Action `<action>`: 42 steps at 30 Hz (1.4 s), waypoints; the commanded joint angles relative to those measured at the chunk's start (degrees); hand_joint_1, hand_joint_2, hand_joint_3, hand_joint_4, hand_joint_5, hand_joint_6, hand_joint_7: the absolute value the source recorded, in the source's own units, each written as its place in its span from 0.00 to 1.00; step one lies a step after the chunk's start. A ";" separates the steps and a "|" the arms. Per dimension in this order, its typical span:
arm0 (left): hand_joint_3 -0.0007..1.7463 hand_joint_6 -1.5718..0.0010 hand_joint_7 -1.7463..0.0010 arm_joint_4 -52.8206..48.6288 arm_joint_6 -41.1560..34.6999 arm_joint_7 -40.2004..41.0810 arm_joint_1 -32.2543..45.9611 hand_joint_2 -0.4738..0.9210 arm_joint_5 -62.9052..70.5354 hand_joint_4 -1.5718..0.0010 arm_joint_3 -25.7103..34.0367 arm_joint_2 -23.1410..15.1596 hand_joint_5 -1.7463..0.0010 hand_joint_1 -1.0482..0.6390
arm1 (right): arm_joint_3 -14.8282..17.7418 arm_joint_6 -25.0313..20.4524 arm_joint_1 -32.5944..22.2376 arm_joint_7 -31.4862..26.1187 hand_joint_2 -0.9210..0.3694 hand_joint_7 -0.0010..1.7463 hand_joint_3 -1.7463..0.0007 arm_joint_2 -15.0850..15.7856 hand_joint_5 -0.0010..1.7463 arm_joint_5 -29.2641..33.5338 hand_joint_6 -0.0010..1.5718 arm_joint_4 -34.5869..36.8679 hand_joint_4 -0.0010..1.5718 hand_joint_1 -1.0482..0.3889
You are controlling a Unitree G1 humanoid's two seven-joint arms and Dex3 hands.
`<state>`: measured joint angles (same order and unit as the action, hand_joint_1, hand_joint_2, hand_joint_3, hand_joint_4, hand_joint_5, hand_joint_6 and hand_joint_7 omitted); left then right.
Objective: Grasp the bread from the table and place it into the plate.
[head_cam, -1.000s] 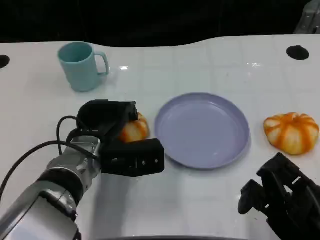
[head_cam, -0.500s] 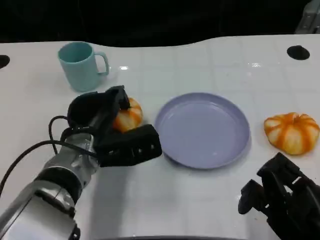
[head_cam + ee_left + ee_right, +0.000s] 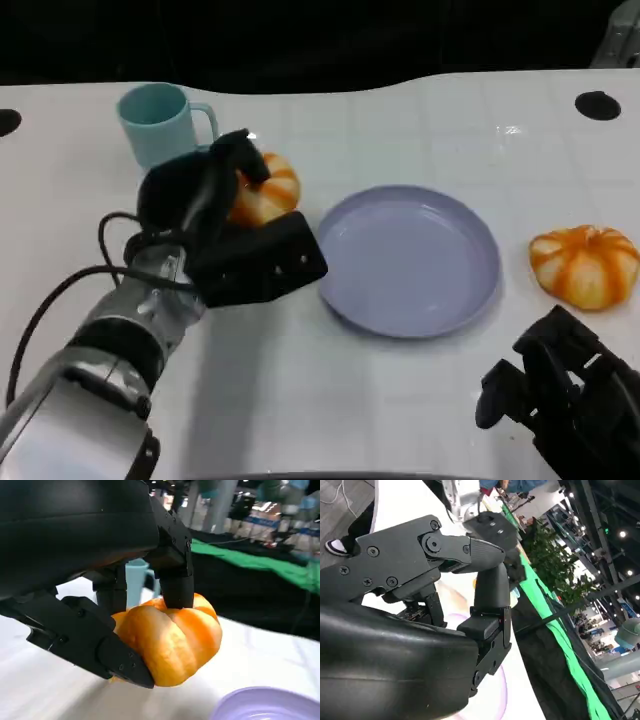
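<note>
The bun point(image 3: 262, 190) held between the black fingers point(image 3: 222, 180) of the left hand point(image 3: 215, 235) is golden orange with paler cream stripes running over its lobes (the left wrist view shows the glaze deepening to amber near the fingertips). Beside those fingers stands a pale teal mug point(image 3: 160, 118). The plate point(image 3: 410, 260) is a flat lavender, plain and unpatterned. A second bun point(image 3: 584, 262), orange with whitish stripes, lies beyond the black fingers of the right hand point(image 3: 560, 400). The table point(image 3: 400, 120) is glossy white with a faint grid, and the forearm point(image 3: 90, 390) is silver.
</note>
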<state>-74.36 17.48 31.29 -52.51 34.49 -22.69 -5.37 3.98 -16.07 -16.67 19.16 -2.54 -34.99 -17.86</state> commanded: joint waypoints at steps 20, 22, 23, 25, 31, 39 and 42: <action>0.67 0.51 0.00 0.97 9.02 -7.47 -7.76 0.61 4.25 0.36 -7.29 4.02 0.00 0.53 | -0.29 1.06 -0.20 -0.07 0.12 0.89 0.70 0.21 1.00 0.47 0.33 -0.15 0.42 0.37; 0.67 0.51 0.00 0.81 10.06 -8.50 -7.67 0.62 4.04 0.37 -7.45 4.16 0.00 0.54 | -0.38 1.15 -0.31 -0.13 0.11 0.89 0.70 0.16 1.00 0.53 0.33 -0.20 0.41 0.38; 0.67 0.51 0.00 0.78 10.31 -8.76 -7.65 0.63 4.00 0.37 -7.46 4.18 0.00 0.54 | -0.41 1.18 -0.33 -0.14 0.11 0.89 0.70 0.15 1.00 0.54 0.33 -0.21 0.41 0.38; 0.67 0.50 0.00 0.51 11.00 -8.56 -7.62 0.63 4.68 0.37 -8.18 4.98 0.00 0.54 | -0.55 1.13 -0.61 -0.20 0.11 0.89 0.70 0.20 1.00 0.52 0.33 -0.51 0.41 0.38; 0.63 0.50 0.00 -0.29 10.31 -8.27 -8.20 0.68 6.00 0.38 -9.72 6.23 0.00 0.52 | -0.91 1.14 -0.99 -0.73 0.11 0.88 0.70 0.14 1.00 0.88 0.34 -1.10 0.41 0.38; 0.43 0.57 0.06 -1.21 2.92 -12.11 -10.11 0.79 7.32 0.42 -11.55 9.51 0.00 0.52 | -1.52 1.61 -1.33 -0.64 0.11 0.86 0.71 -0.72 1.00 0.67 0.35 -1.02 0.41 0.39; 0.41 0.58 0.05 -1.24 1.19 -11.65 -10.23 0.80 8.13 0.43 -12.06 10.05 0.00 0.52 | -1.69 1.56 -1.43 -0.79 0.11 0.86 0.71 -0.83 1.00 0.83 0.35 -1.20 0.41 0.39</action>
<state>-75.16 20.34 19.57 -60.87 41.91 -34.11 4.57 2.18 -15.11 -17.69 18.77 -3.42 -34.01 -18.33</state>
